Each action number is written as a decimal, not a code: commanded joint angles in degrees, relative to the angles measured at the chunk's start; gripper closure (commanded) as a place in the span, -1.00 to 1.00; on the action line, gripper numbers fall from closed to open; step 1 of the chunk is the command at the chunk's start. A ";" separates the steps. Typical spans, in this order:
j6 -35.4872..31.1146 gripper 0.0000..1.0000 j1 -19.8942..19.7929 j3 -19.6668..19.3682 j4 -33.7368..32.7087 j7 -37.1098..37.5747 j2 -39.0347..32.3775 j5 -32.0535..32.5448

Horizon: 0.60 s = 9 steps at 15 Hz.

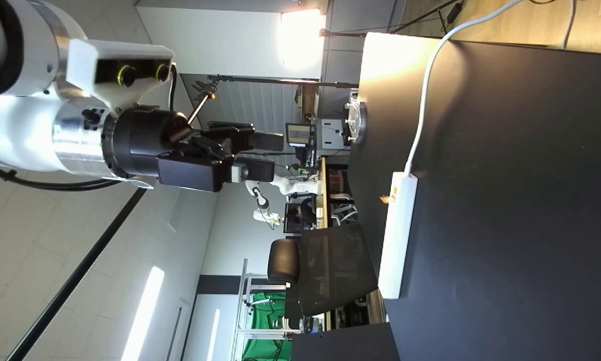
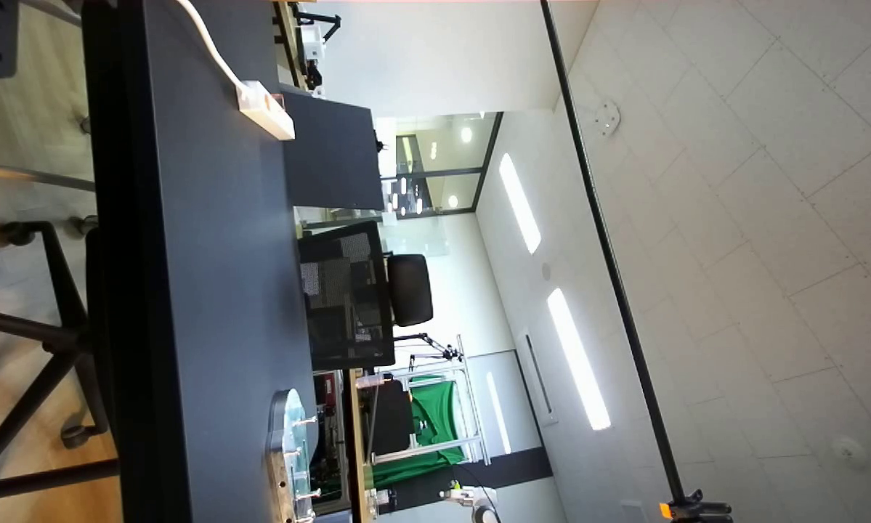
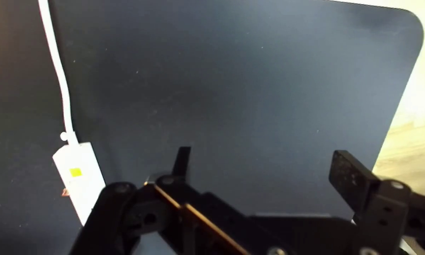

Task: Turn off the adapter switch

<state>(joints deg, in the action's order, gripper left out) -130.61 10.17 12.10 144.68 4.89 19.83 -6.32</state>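
Pincer (image 3: 263, 164) is held released above the dark tabletop (image 3: 216, 88) with its fingers (image 3: 352, 179) parted, and is seen well apart from the white adapter (image 3: 83, 184), which is laid flat on that surface and is partly hidden behind the pincer in the wrist view. Near one end of the adapter a small yellow square (image 3: 76, 172) is seen on its face and an orange-red piece (image 3: 65, 192) at its side, and from that end a white cable (image 1: 423, 100) is led past the tabletop's edge. In both exterior views a rounded clear plate (image 2: 293, 436) set with pins is placed farther along the tabletop, with a black chair (image 2: 348, 298) stood beyond.
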 commanded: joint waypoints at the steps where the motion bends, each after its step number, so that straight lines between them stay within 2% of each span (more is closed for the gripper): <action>1: -0.66 -1.00 -2.35 -3.06 -5.87 -8.12 -3.91 7.52; 3: -1.53 -1.00 -3.86 -5.36 -10.25 -13.64 -7.43 11.09; 4: -1.94 -0.50 -4.37 -6.76 -12.83 -16.88 -9.85 11.74; 5: -2.18 -0.49 -4.82 -7.77 -15.32 -19.39 -12.09 12.00; 9: -0.83 0.11 -6.65 -10.85 -25.68 -28.29 -22.84 9.27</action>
<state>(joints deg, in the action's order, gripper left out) -133.52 4.35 2.62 128.05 -18.84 5.74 4.21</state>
